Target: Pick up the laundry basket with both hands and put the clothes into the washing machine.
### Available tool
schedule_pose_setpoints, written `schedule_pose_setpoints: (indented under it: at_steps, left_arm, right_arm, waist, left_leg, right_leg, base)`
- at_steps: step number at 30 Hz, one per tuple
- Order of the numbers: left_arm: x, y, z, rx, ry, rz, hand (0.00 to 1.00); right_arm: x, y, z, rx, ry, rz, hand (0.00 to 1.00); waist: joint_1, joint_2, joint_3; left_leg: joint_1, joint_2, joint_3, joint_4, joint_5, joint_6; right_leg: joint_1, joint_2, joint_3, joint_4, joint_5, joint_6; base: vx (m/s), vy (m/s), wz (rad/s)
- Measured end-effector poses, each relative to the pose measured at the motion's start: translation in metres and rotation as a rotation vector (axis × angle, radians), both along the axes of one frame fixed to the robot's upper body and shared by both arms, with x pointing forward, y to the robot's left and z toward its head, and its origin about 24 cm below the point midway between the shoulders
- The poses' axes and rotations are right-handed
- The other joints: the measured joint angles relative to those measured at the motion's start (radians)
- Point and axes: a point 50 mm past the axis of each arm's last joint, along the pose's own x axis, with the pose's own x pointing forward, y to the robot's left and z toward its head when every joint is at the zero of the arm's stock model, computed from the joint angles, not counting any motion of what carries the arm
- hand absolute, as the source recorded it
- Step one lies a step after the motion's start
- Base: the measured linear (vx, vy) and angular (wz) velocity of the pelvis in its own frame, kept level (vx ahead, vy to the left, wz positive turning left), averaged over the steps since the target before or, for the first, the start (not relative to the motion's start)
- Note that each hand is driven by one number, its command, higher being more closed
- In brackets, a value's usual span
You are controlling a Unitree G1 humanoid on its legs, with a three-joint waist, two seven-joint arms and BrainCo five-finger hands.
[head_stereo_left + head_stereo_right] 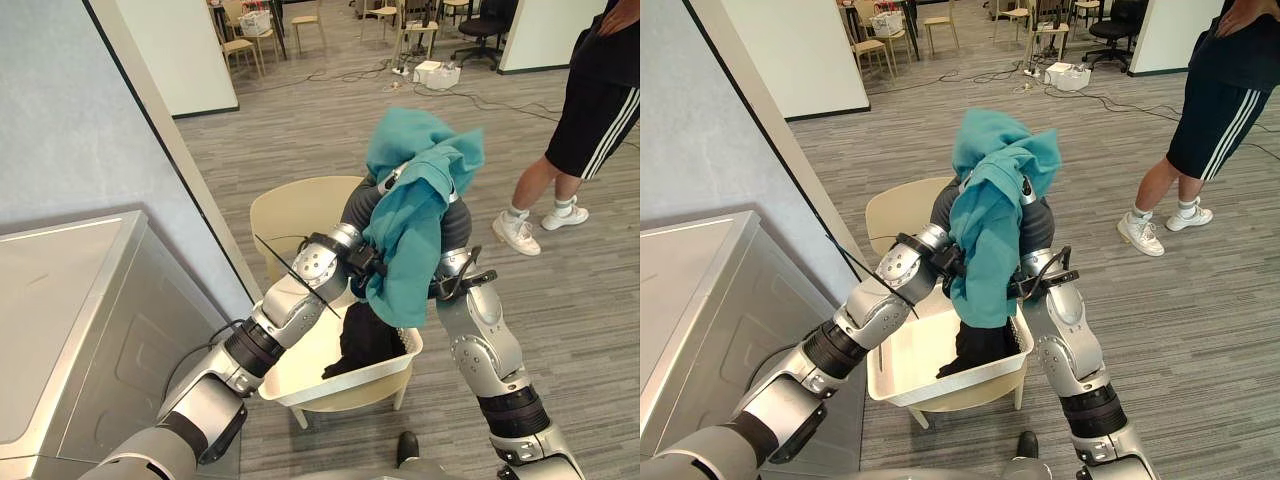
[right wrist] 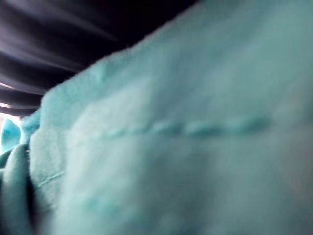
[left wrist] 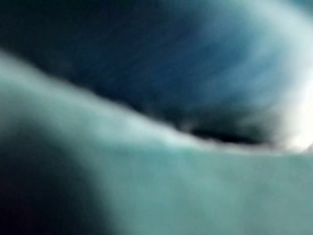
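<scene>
Seemingly midway, a teal garment (image 1: 415, 215) drapes left hand (image 1: 362, 205) and right hand (image 1: 458, 226) above the basket (image 1: 350, 381), fingers hidden so their grip cannot be told, washing machine (image 1: 60, 300) not yet loaded.

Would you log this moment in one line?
teal cloth garment draped over left hand, right hand | white plastic laundry basket on cream chair holds dark garment

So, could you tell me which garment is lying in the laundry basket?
The black garment: it lies inside the white laundry basket, while the teal garment hangs raised above it.
</scene>
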Motion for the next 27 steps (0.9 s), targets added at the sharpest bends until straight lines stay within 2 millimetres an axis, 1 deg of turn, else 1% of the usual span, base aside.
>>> schedule_pose_setpoints:
  at_steps: [3, 5, 6, 13, 19, 21, 22, 24, 26, 27]
  left_arm:
    - [0.003, 0.002, 0.0, -0.001, 0.007, 0.018, 1.0]
    - [0.004, 0.002, 0.001, 0.0, 0.003, 0.02, 1.0]
    - [0.004, 0.002, 0.002, 0.002, 0.0, 0.02, 1.0]
    - [0.005, 0.004, 0.004, -0.003, 0.0, 0.03, 1.0]
    - [0.003, 0.0, 0.004, 0.004, -0.015, -0.016, 1.0]
    - [0.002, -0.001, 0.005, -0.006, -0.015, -0.025, 1.0]
    - [0.003, 0.001, 0.005, -0.029, -0.005, -0.012, 1.0]
    - [0.011, 0.024, 0.007, -0.116, 0.017, 0.086, 1.0]
    - [0.021, 0.071, 0.005, -0.21, 0.04, 0.277, 1.0]
    - [0.022, 0.082, 0.003, -0.223, 0.045, 0.32, 1.0]
  right_arm:
    - [-0.002, 0.006, -0.003, -0.005, 0.009, 0.028, 1.0]
    - [-0.003, 0.007, -0.003, -0.004, 0.008, 0.032, 1.0]
    - [-0.003, 0.007, -0.003, -0.002, 0.006, 0.032, 0.0]
    - [-0.004, 0.006, -0.002, -0.003, 0.003, 0.032, 0.0]
    - [-0.016, -0.01, -0.003, -0.009, -0.005, -0.007, 0.0]
    - [-0.021, -0.015, -0.004, -0.016, -0.009, -0.031, 0.0]
    - [-0.024, -0.018, -0.005, -0.013, -0.007, -0.048, 0.0]
    - [-0.029, -0.04, -0.014, 0.013, 0.032, -0.154, 0.0]
    - [-0.038, -0.075, -0.027, 0.033, 0.099, -0.335, 0.0]
    - [-0.041, -0.083, -0.03, 0.037, 0.111, -0.373, 0.0]
  waist:
    - [0.0, -0.001, 0.0]
    - [0.0, -0.001, -0.001]
    - [0.0, -0.001, -0.001]
    - [0.0, -0.001, -0.001]
    - [0.002, -0.006, -0.001]
    - [0.002, -0.006, -0.001]
    - [0.0, -0.006, -0.001]
    - [-0.002, -0.006, 0.0]
    - [-0.005, -0.006, 0.0]
    - [-0.005, -0.006, 0.0]
  left_leg:
    - [-0.001, -0.001, -0.001, 0.001, 0.0, 0.0]
    - [-0.001, -0.002, -0.003, 0.001, 0.0, 0.0]
    - [-0.002, -0.002, -0.003, 0.001, 0.0, 0.0]
    - [0.002, -0.002, -0.003, 0.001, 0.0, 0.0]
    - [0.009, -0.002, -0.002, -0.002, 0.0, 0.0]
    - [0.005, -0.002, -0.001, -0.003, 0.0, 0.001]
    - [0.006, -0.002, 0.0, -0.004, 0.0, 0.001]
    - [0.017, -0.001, 0.007, -0.011, 0.0, 0.0]
    - [0.026, 0.0, 0.022, -0.016, -0.001, 0.001]
    - [0.028, 0.001, 0.026, -0.018, -0.001, 0.001]
  right_leg:
    - [0.0, -0.002, -0.001, 0.0, -0.001, 0.001]
    - [0.001, -0.002, -0.002, 0.0, -0.002, 0.002]
    - [0.001, -0.003, -0.003, 0.0, -0.002, 0.003]
    - [0.005, -0.003, -0.003, 0.0, 0.0, 0.0]
    - [0.011, -0.002, -0.003, 0.0, -0.001, 0.001]
    - [0.011, -0.001, -0.001, 0.0, -0.004, 0.004]
    - [0.011, 0.0, 0.001, 0.0, -0.006, 0.008]
    - [0.011, 0.005, 0.013, 0.0, -0.008, 0.008]
    - [0.01, 0.009, 0.025, 0.0, -0.009, 0.007]
    - [0.009, 0.011, 0.027, 0.0, -0.009, 0.007]
  base:
    - [0.0, 0.0, 0.0]
    - [0.0, 0.0, 0.0]
    - [0.0, 0.0, 0.0]
    - [0.0, 0.0, 0.0]
    - [0.0, 0.0, 0.0]
    - [0.0, -0.001, -0.02]
    - [0.0, 0.0, -0.09]
    - [0.0, 0.0, -0.18]
    - [-0.01, -0.001, -0.16]
    - [-0.01, -0.004, -0.12]
